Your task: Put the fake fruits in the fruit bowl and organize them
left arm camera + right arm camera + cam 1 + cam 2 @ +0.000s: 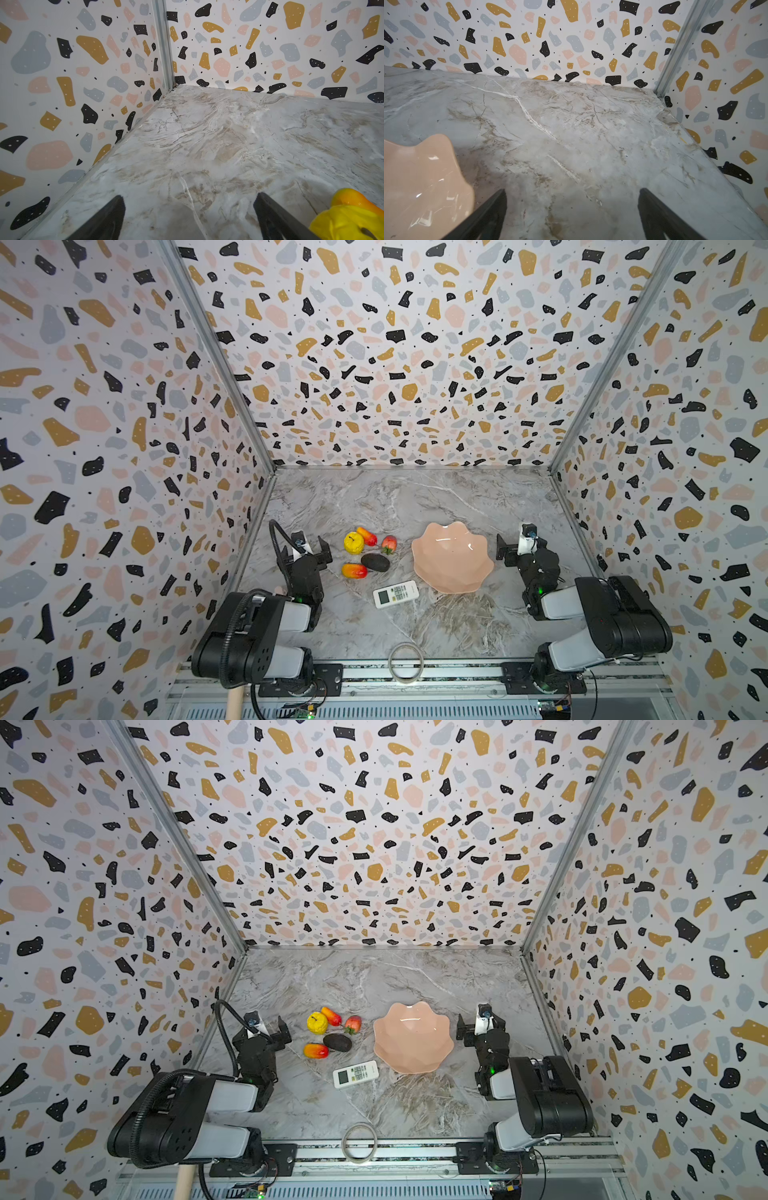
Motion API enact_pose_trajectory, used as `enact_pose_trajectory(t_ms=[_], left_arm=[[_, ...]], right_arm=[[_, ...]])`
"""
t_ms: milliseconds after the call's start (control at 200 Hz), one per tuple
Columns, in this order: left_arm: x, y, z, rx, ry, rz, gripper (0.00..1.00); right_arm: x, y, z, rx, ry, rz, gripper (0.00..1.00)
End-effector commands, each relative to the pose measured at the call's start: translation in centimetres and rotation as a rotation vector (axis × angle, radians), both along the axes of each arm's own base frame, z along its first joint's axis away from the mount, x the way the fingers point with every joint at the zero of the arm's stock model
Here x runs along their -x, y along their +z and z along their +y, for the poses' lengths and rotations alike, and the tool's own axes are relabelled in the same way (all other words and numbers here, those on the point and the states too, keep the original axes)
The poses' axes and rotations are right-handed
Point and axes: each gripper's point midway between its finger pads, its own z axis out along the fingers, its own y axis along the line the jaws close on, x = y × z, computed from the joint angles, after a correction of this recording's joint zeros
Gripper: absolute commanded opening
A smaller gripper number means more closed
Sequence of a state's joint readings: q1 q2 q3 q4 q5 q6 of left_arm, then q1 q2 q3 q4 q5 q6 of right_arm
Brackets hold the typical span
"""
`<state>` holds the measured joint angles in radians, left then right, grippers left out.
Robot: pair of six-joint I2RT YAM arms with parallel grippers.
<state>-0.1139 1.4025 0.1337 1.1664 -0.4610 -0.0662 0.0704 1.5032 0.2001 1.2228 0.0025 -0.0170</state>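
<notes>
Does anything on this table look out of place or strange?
A white remote control lies near the fruit bowl, and a clear ring sits half over the front edge of the table. Neither is fruit. Nothing looks spilled or broken.

On your worktop (pixel 415 497), the fake fruits (pixel 375 562) sit clustered left of the fruit bowl (pixel 453 558), apart from it. The remote (pixel 395 594) lies in front, between them. The ring (pixel 406 644) lies nearest you, seemingly overlapping the worktop's front edge.
</notes>
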Motion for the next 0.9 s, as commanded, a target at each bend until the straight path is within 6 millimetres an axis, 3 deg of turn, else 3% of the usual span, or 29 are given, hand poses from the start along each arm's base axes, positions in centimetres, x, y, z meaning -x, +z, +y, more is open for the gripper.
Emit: enact_pose_trajectory(t_ms=[0,896], left_arm=[[-0.62,2.07,0.00,0.001,0.000,-0.074,1.00],[-0.72,2.03,0.04,0.002,0.003,-0.070,0.99]], right_arm=[[-0.52,1.13,-0.02,0.002,0.000,-0.030,0.99],[-0.61,1.08,-0.02,0.001,0.004,-0.026,0.99]])
